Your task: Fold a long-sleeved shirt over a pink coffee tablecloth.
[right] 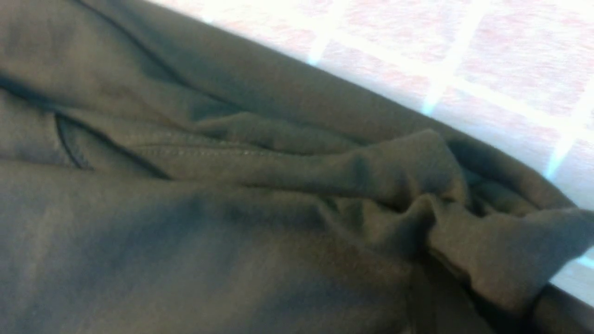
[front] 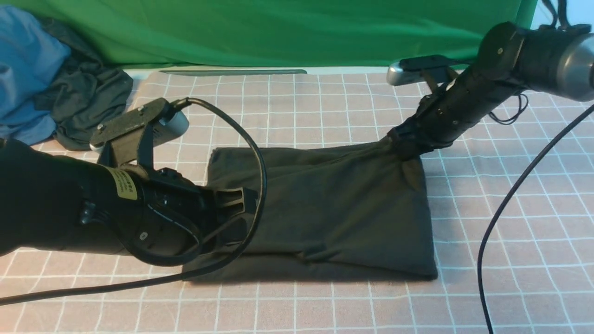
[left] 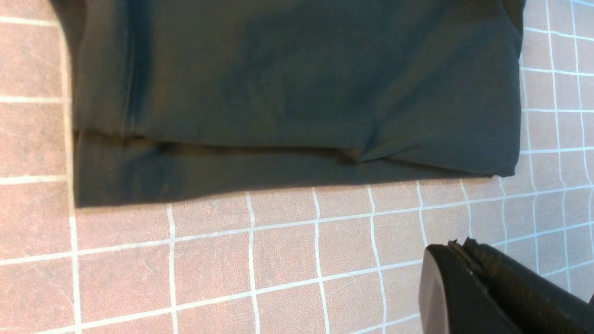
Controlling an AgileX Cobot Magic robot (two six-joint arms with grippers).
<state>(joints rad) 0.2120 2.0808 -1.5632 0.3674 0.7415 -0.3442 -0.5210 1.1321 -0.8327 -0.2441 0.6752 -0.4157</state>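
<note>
The long-sleeved shirt (front: pixel 334 208) lies folded into a dark rectangle on the pink coffee tablecloth (front: pixel 325 106), its print hidden. My right gripper (front: pixel 406 148) is shut on the shirt's far right corner, and the fabric rises in a small peak there. In the right wrist view the shirt (right: pixel 232 232) bunches into wrinkles near the jaws, with the tablecloth (right: pixel 487 55) beyond. My left gripper (front: pixel 241 199) hovers over the shirt's left end, shut and holding nothing. In the left wrist view its pressed fingertips (left: pixel 457 246) stand over the tablecloth (left: pixel 209 278), apart from the shirt's edge (left: pixel 297 83).
A blue cloth (front: pixel 23 69) and a smaller dark grey garment (front: pixel 88 97) are heaped at the far left. Green fabric (front: pixel 278 32) hangs along the back. A black cable (front: pixel 510 199) trails down over the right side, and another loops from the left arm (front: pixel 260 185).
</note>
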